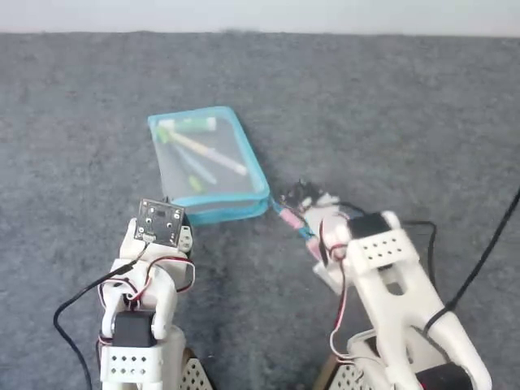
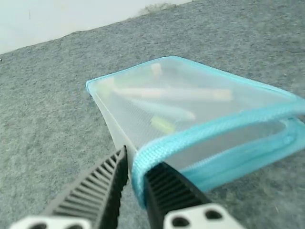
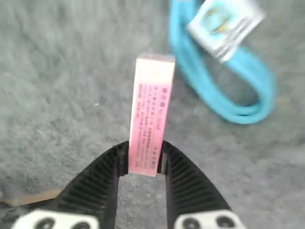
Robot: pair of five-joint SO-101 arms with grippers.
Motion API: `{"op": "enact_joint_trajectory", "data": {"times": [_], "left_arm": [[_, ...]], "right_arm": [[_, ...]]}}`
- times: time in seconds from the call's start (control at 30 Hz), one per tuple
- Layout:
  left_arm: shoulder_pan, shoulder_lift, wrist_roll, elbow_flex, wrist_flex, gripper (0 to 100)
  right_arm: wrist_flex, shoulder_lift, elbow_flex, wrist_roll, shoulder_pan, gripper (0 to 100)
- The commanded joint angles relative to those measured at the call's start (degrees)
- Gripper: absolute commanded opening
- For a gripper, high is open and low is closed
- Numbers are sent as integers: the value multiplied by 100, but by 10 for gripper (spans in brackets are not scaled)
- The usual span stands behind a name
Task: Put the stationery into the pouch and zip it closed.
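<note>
A grey bench (image 1: 390, 106) with a fuzzy, felt-like nap carries a flat, rectangular pouch (image 2: 190, 109), left of centre and beyond the two arms. Its panels are translucent white mesh and its edges are bound in woven turquoise tape. Through the mesh, several pens (image 1: 207, 153) lie lengthwise: a long pale yellow one, a light blue one, and one with green at the far end.

The left pincer (image 2: 138, 160) is at the pouch's near left corner. Its black ribbed jaws are clamped on the turquoise edging, which is pinched between them.

The right pincer (image 3: 143, 145) is just right of the pouch's near right corner. Its jaws are closed on one end of a pink bar (image 3: 147, 124), a slim rectangular block with square ends that juts out past the fingertips. One face of the bar bears lines of small dark print, too fine to make out. Just beyond the bar, a loop of turquoise cord (image 3: 233, 116) lies on the bench. A small white tag (image 3: 224, 19) with a blurred coloured mark sits at its far end.
</note>
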Motion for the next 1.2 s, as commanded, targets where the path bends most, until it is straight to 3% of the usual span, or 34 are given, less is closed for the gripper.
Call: {"op": "enact_joint_trajectory", "data": {"times": [0.0, 0.27, 0.57, 0.87, 1.17], "left_arm": [[9, -88, -53, -48, -35, 12], [9, -88, -53, -48, -35, 12], [9, -88, -53, -48, -35, 12], [9, -88, -53, -48, -35, 12], [9, -88, -53, -48, -26, 12]], "right_arm": [[523, -259, -1169, -123, -558, 8], [708, -180, -2391, -721, -1789, 7], [690, 936, -2945, -844, -2457, 7], [699, 2264, -4114, -897, -2527, 7], [778, 3776, -5952, -1574, -2088, 7]]}}
